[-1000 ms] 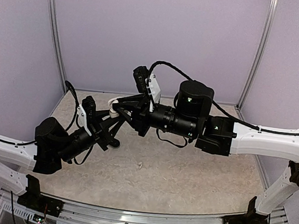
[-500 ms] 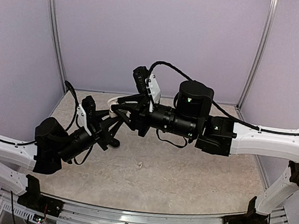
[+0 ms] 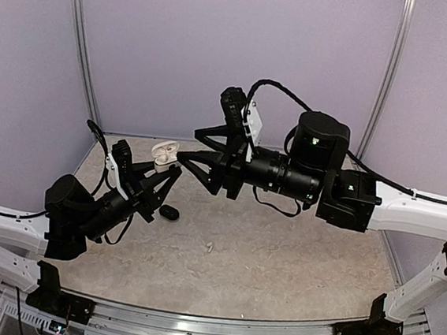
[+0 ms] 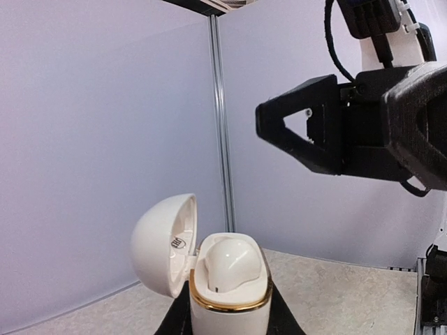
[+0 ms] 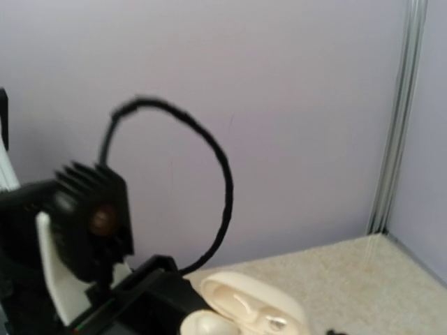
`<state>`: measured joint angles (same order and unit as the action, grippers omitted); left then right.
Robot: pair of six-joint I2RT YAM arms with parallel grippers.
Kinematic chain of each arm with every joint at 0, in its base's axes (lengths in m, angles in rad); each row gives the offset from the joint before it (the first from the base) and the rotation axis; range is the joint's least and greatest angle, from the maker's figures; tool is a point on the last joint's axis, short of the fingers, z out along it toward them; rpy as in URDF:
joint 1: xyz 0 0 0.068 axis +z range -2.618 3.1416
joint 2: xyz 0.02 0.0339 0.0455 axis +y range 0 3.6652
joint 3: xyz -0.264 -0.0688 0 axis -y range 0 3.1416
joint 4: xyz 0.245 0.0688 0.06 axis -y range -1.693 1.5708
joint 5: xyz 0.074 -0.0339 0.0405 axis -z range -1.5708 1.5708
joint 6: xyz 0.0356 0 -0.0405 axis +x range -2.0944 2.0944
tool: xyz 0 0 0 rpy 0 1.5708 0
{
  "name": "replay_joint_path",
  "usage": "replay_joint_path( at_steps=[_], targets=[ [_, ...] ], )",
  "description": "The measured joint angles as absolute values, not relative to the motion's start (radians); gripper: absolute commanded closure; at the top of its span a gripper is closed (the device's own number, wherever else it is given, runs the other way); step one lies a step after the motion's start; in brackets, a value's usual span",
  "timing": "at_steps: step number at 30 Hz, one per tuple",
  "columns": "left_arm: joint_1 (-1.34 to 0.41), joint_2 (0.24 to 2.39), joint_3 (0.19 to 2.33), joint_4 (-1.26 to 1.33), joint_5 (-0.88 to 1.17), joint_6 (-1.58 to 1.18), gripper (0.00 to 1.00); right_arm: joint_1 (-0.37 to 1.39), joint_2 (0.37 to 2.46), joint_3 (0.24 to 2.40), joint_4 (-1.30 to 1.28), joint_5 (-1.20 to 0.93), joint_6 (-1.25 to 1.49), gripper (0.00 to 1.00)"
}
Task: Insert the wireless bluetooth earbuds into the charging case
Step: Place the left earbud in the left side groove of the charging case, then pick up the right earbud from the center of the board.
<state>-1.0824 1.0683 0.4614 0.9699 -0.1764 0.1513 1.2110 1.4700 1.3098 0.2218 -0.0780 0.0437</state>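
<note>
You have one white bean-shaped plastic earbud (image 4: 230,267) seated in the open white gold-rimmed charging case (image 4: 230,310) clamped by the left gripper (image 3: 164,172); right gripper (image 3: 189,145) just beside it, jaws apart; rest of the job likely outstanding.

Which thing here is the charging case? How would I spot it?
Follow the left arm to the left gripper, shut on the charging case. It is the only white, egg-shaped thing there: gold rim, lid swung open, a white earbud seated inside.
</note>
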Motion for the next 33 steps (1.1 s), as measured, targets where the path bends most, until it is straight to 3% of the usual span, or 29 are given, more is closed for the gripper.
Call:
replay_joint_path(
  at_steps=[7,15,33],
  targets=[
    [-1.031,1.018,0.432,0.926,-0.165,0.082,1.00,1.197,1.373,1.283,0.146,-0.044,0.000,0.35],
    [-0.964,0.944,0.404,0.851,-0.173,-0.007,1.00,1.056,1.370,1.205,-0.032,-0.054,0.083,0.47],
    [-0.955,0.920,0.392,0.785,-0.187,-0.052,1.00,0.921,1.761,1.172,-0.200,-0.298,0.149,0.63]
  ],
)
